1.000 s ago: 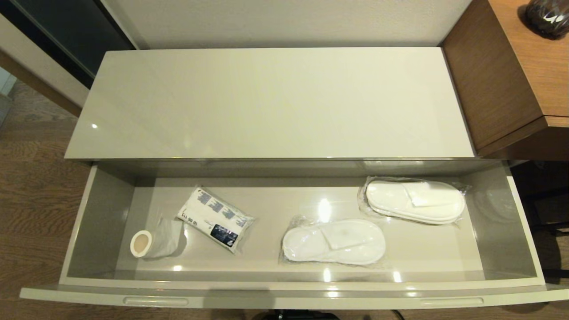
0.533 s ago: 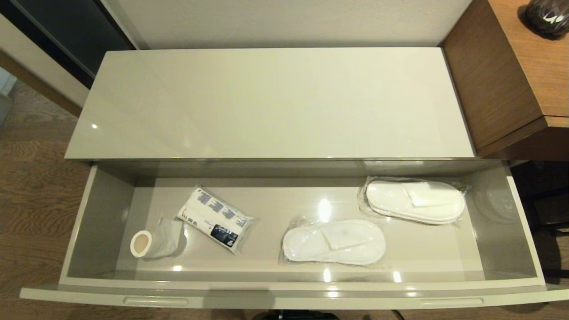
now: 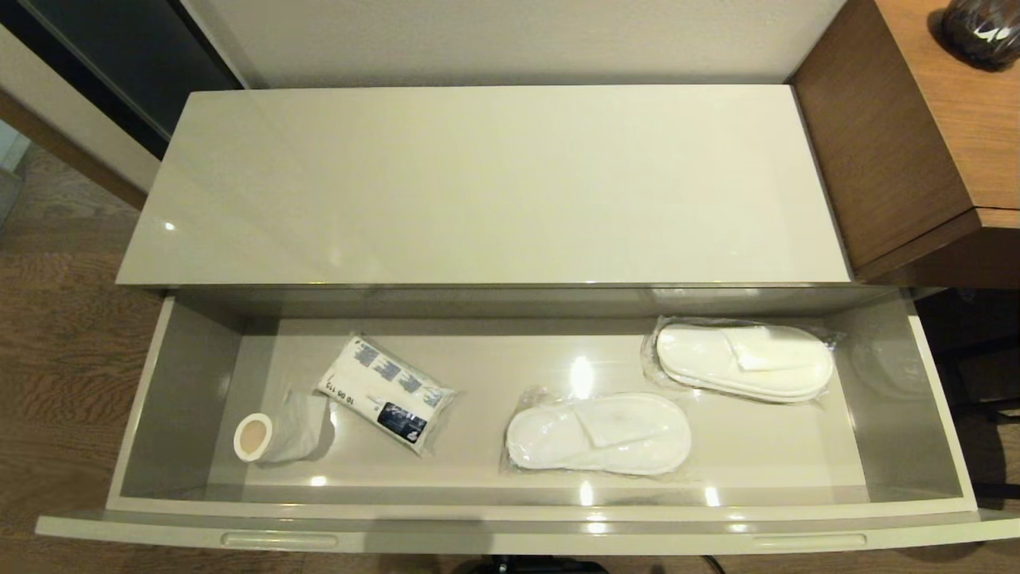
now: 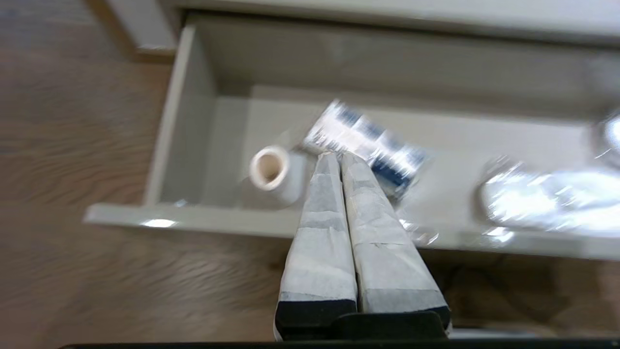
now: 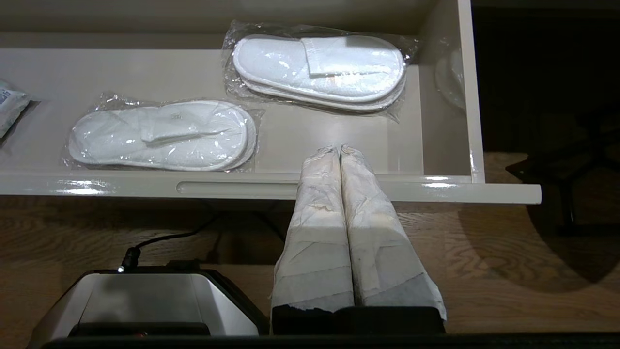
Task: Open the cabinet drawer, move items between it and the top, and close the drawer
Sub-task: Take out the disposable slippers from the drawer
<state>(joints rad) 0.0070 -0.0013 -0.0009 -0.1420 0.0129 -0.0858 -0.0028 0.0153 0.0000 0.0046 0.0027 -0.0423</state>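
Observation:
The cabinet drawer [image 3: 510, 530] stands pulled wide open below the bare glossy top [image 3: 486, 183]. Inside lie a white bundle with blue print [image 3: 386, 392], a small white roll [image 3: 275, 434], and two packs of white slippers in clear plastic [image 3: 598, 434] [image 3: 745, 360]. Neither gripper shows in the head view. My left gripper [image 4: 339, 156] is shut and empty, hovering in front of the drawer's left end, pointing toward the bundle [image 4: 368, 140] and the roll [image 4: 271, 169]. My right gripper [image 5: 339, 149] is shut and empty over the drawer's front rim [image 5: 232, 188], near the slippers [image 5: 160, 135] [image 5: 319, 68].
A brown wooden unit [image 3: 900, 151] adjoins the cabinet's right end, with a dark object [image 3: 980, 32] on it. Wood floor surrounds the drawer. My own base [image 5: 145, 300] with a black cable sits below the drawer front. A dark panel [image 3: 119, 56] stands at the far left.

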